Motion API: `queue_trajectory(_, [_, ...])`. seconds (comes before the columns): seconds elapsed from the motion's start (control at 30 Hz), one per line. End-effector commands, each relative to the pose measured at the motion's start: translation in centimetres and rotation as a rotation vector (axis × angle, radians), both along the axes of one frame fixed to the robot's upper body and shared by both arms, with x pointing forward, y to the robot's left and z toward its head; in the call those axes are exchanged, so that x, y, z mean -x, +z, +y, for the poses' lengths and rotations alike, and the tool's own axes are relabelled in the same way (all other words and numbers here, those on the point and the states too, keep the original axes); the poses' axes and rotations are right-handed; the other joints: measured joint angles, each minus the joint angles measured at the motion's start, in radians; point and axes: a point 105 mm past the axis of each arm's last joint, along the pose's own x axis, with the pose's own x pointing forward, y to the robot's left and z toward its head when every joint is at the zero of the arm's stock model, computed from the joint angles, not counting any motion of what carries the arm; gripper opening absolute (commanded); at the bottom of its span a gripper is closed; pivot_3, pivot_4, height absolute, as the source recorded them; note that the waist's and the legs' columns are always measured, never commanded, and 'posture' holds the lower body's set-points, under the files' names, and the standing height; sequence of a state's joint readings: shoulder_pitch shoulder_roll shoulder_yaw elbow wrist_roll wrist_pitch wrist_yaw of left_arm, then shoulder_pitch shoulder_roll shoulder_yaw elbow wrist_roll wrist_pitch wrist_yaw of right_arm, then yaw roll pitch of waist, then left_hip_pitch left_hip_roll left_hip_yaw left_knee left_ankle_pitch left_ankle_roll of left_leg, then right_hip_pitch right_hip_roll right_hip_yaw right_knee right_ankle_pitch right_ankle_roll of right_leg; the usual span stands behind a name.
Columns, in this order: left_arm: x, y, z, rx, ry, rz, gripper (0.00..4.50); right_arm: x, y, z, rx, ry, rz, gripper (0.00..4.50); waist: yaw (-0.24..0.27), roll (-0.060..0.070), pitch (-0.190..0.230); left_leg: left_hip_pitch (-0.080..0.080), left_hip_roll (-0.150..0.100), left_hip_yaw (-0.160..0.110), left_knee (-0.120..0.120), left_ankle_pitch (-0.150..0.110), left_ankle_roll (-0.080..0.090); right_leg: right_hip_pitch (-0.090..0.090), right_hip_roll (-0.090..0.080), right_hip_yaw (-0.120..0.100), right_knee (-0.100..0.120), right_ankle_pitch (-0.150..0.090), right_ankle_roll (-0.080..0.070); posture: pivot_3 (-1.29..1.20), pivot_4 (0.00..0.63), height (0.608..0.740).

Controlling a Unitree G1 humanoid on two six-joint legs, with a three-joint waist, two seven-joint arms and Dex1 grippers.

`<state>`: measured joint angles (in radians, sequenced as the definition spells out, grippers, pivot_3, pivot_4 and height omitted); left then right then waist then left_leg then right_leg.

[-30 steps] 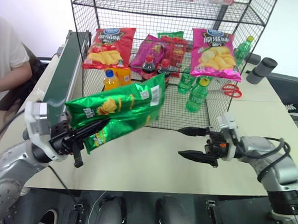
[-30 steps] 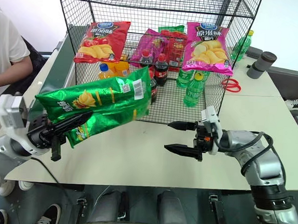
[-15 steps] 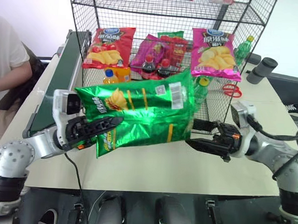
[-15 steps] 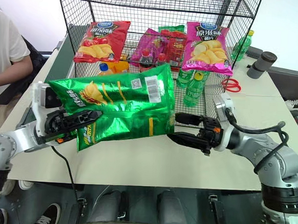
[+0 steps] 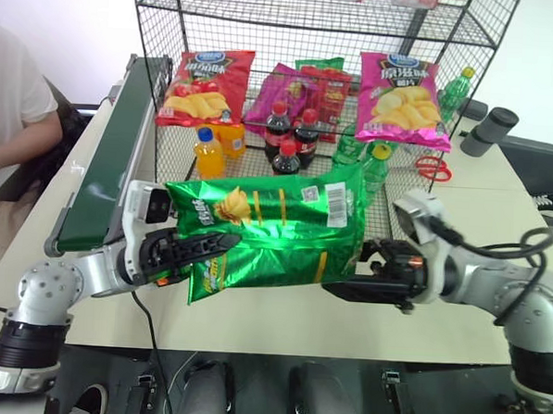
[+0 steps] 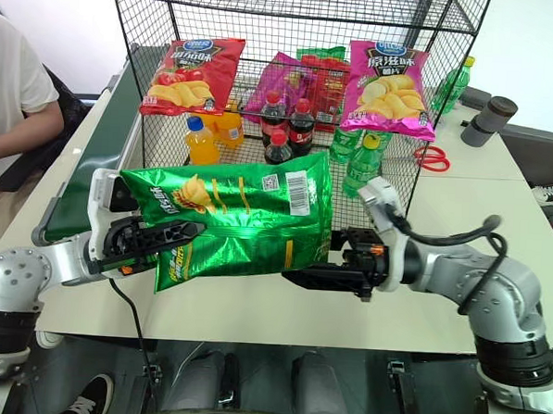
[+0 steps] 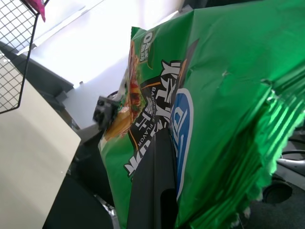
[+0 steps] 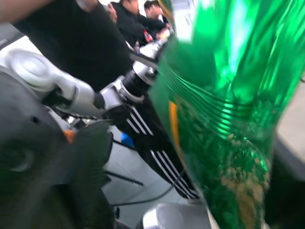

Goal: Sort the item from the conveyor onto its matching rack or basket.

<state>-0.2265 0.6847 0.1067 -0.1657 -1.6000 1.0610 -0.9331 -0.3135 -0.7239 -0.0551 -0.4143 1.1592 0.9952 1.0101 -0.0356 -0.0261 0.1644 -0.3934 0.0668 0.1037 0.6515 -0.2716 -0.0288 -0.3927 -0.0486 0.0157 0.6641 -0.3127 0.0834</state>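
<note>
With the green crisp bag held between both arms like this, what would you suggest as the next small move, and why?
Probably close the right gripper on the bag's right edge. The left gripper is shut on the green crisp bag, held above the table, and the right fingers sit at that edge.

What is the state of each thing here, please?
green crisp bag: in the air, lying sideways, between both grippers
left gripper: shut on the bag's end
right gripper: at the bag's other end
conveyor: nothing on it
rack: stocked
</note>
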Motion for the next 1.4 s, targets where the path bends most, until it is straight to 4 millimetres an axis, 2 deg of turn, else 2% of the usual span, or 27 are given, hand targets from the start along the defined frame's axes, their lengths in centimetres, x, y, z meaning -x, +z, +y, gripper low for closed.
queue_trajectory(0.03, [0.3, 0.8, 0.2, 0.001, 0.009, -0.047, 0.00, 0.4, 1.2, 0.2, -0.021, 0.039, -0.063, 1.70, 0.001, 0.000, 0.000, 0.000, 0.000, 0.000, 0.000, 0.000, 0.000, 0.000, 0.000, 0.000, 0.000, 0.000, 0.000, 0.00, 0.150, 0.740])
queue_trajectory(0.13, [0.3, 0.4, 0.2, -0.023, 0.026, -0.058, 0.00, 0.1, 1.2, 0.0, -0.018, 0.023, -0.067, 0.36, 0.003, 0.000, 0.000, -0.001, 0.000, 0.000, 0.000, 0.000, 0.000, 0.000, 0.000, 0.000, 0.000, 0.000, 0.000, 0.00, 0.150, 0.740])
queue_trajectory(0.17, [0.2, 0.3, 0.3, -0.034, 0.038, -0.063, 0.00, 0.0, 1.2, -0.1, -0.019, 0.017, -0.067, 0.12, 0.003, 0.000, 0.000, -0.001, 0.000, 0.000, 0.000, 0.000, 0.000, 0.000, 0.000, 0.000, -0.001, 0.000, 0.000, 0.00, 0.150, 0.740])
queue_trajectory(0.27, [-0.7, -0.5, 0.7, -0.093, 0.118, -0.081, 0.00, -0.3, 0.9, -0.4, -0.012, -0.008, -0.074, 0.12, 0.004, 0.000, 0.000, -0.001, 0.000, 0.000, 0.000, 0.000, 0.000, 0.000, 0.000, 0.000, -0.001, 0.000, 0.000, 0.00, 0.150, 0.740])
queue_trajectory(0.37, [-1.1, -1.4, 1.5, -0.157, 0.172, -0.118, 0.77, -1.1, 0.6, -0.7, 0.012, -0.062, -0.123, 0.12, 0.004, 0.000, 0.000, -0.001, 0.000, 0.000, 0.000, 0.000, 0.000, 0.000, 0.000, 0.000, -0.001, 0.000, 0.000, 0.00, 0.150, 0.740])
queue_trajectory(0.47, [-1.4, -1.5, 2.3, -0.165, 0.228, -0.140, 2.30, -1.9, 0.6, -1.1, 0.040, -0.127, -0.207, 0.12, 0.004, 0.000, 0.000, -0.001, 0.000, 0.000, -0.001, 0.000, 0.000, -0.001, 0.000, 0.000, -0.001, 0.000, 0.000, 0.00, 0.150, 0.740])
queue_trajectory(0.57, [-1.9, -1.5, 3.6, -0.171, 0.317, -0.165, 3.69, -1.9, 0.1, -1.5, 0.110, -0.167, -0.327, 0.12, 0.011, 0.000, 0.000, -0.002, 0.000, 0.000, -0.001, 0.000, 0.000, -0.002, 0.000, 0.000, -0.001, 0.000, 0.000, 0.00, 0.150, 0.740])
queue_trajectory(0.6, [-1.9, -1.6, 3.9, -0.173, 0.337, -0.169, 4.28, -1.8, -0.2, -1.5, 0.142, -0.173, -0.373, 0.12, 0.014, 0.000, 0.000, -0.003, 0.000, 0.000, -0.001, 0.000, 0.000, -0.003, 0.000, 0.000, -0.001, 0.000, 0.000, 0.00, 0.150, 0.740])
queue_trajectory(0.63, [-2.1, -1.7, 4.4, -0.183, 0.373, -0.178, 4.49, -1.7, -0.6, -1.5, 0.205, -0.165, -0.478, 0.12, 0.016, 0.000, 0.000, -0.003, 0.000, 0.000, -0.001, 0.000, 0.000, -0.003, 0.000, 0.000, -0.001, 0.000, 0.000, 0.00, 0.150, 0.740])
queue_trajectory(0.67, [-2.3, -2.0, 4.7, -0.204, 0.412, -0.201, 4.50, -1.8, -0.7, -1.4, 0.257, -0.165, -0.608, 0.12, 0.019, 0.000, 0.000, -0.004, 0.000, 0.000, -0.001, 0.000, 0.000, -0.004, 0.000, 0.000, -0.001, 0.000, 0.000, 0.00, 0.150, 0.740])
queue_trajectory(0.73, [-2.8, -2.6, 5.5, -0.266, 0.513, -0.269, 4.50, -2.5, 1.8, -0.7, 0.201, -0.239, -0.756, 0.12, 0.018, 0.000, 0.000, -0.005, 0.000, 0.000, -0.001, 0.000, 0.000, -0.005, 0.000, 0.000, -0.001, 0.000, 0.000, 0.00, 0.150, 0.740])
queue_trajectory(0.83, [-3.8, -3.1, 6.1, -0.333, 0.645, -0.356, 4.50, -3.5, 4.0, 0.0, 0.245, -0.310, -1.095, 0.12, 0.018, 0.000, 0.000, -0.006, 0.000, 0.001, 0.000, 0.000, -0.001, -0.006, 0.000, 0.000, -0.001, 0.000, 0.000, 0.00, 0.150, 0.740])
queue_trajectory(1.03, [-5.4, -2.8, 6.3, -0.370, 0.826, -0.446, 4.50, -5.6, 6.7, 0.3, 0.356, -0.506, -1.685, 0.12, 0.024, 0.000, 0.000, -0.007, -0.001, 0.001, 0.001, 0.001, -0.001, -0.006, 0.000, 0.000, -0.001, 0.000, 0.000, 0.00, 0.150, 0.740])
queue_trajectory(1.07, [-5.6, -2.7, 6.4, -0.371, 0.853, -0.452, 4.50, -5.7, 6.7, 0.2, 0.373, -0.523, -1.748, 0.12, 0.024, 0.000, 0.000, -0.008, -0.001, 0.001, 0.001, 0.001, -0.001, -0.007, 0.000, 0.000, -0.001, 0.000, 0.000, 0.00, 0.150, 0.740])
queue_trajectory(1.1, [-5.9, -2.4, 6.4, -0.360, 0.889, -0.459, 4.50, -6.9, 6.7, -0.4, 0.461, -0.593, -1.811, 0.12, 0.024, 0.000, 0.000, -0.009, -0.001, 0.001, 0.002, 0.001, -0.002, -0.008, 0.000, 0.000, -0.001, 0.000, 0.000, 0.00, 0.150, 0.740])
queue_trajectory(1.2, [-6.1, -1.7, 6.1, -0.354, 0.941, -0.498, 4.50, -9.6, 7.0, -2.1, 0.626, -0.789, -1.848, 0.12, 0.020, 0.000, 0.000, -0.011, 0.000, 0.001, 0.004, 0.003, -0.006, -0.010, 0.000, 0.000, 0.001, 0.000, 0.000, 0.00, 0.150, 0.740])
queue_trajectory(1.27, [-6.1, -1.6, 5.9, -0.364, 0.961, -0.515, 4.50, -10.0, 7.1, -2.1, 0.647, -0.825, -1.874, 0.12, 0.017, 0.000, 0.000, -0.013, 0.001, 0.001, 0.008, 0.004, -0.007, -0.010, 0.000, 0.000, 0.002, 0.000, 0.000, 0.00, 0.150, 0.740])
queue_trajectory(1.4, [-5.9, -1.4, 5.3, -0.375, 0.964, -0.557, 4.50, -11.1, 8.8, -1.9, 0.654, -0.952, -1.948, 0.12, 0.015, 0.000, 0.000, -0.013, 0.001, 0.001, 0.008, 0.004, -0.007, -0.011, 0.001, 0.000, 0.003, 0.000, 0.000, 0.00, 0.150, 0.740])
